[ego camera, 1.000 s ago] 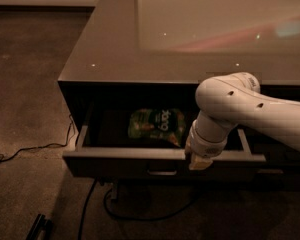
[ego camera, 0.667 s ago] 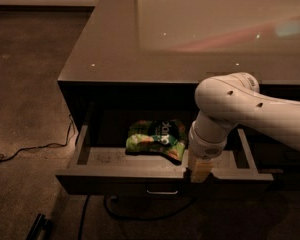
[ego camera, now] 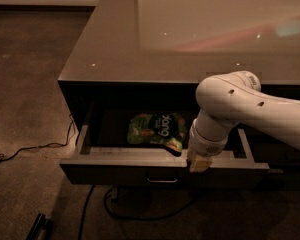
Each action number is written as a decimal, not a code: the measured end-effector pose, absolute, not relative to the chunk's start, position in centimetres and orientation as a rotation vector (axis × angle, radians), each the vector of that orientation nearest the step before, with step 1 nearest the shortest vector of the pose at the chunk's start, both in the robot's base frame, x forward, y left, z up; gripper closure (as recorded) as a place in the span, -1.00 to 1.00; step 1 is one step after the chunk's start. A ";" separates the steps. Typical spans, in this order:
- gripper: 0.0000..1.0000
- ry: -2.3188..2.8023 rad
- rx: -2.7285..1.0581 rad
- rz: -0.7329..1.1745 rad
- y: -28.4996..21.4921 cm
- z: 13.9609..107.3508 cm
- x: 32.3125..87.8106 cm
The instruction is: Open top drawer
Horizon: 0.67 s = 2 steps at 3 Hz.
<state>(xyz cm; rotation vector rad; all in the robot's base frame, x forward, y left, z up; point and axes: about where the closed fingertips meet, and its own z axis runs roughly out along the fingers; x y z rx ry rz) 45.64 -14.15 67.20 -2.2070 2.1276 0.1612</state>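
The top drawer is a wide shallow dark drawer pulled well out from under the glossy counter top. Its small metal pull shows at the centre of the front. A green snack bag lies on the drawer floor. My white arm reaches in from the right and bends down. The gripper hangs over the drawer's front edge, just right of the pull.
Black cables run over the carpet at the left and loop under the drawer. A dark bar-shaped object lies on the floor at the bottom left. Open carpet spreads to the left.
The drawer has slid slightly back in since the last picture, showing about as much of the snack bag. The gripper has stayed at the drawer front.
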 end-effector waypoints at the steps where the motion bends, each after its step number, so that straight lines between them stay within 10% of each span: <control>1: -0.24 2.070 -2.221 0.172 -13.2 67.6 46.8; 2: -0.70 2.028 -2.234 0.165 -12.3 68.2 47.3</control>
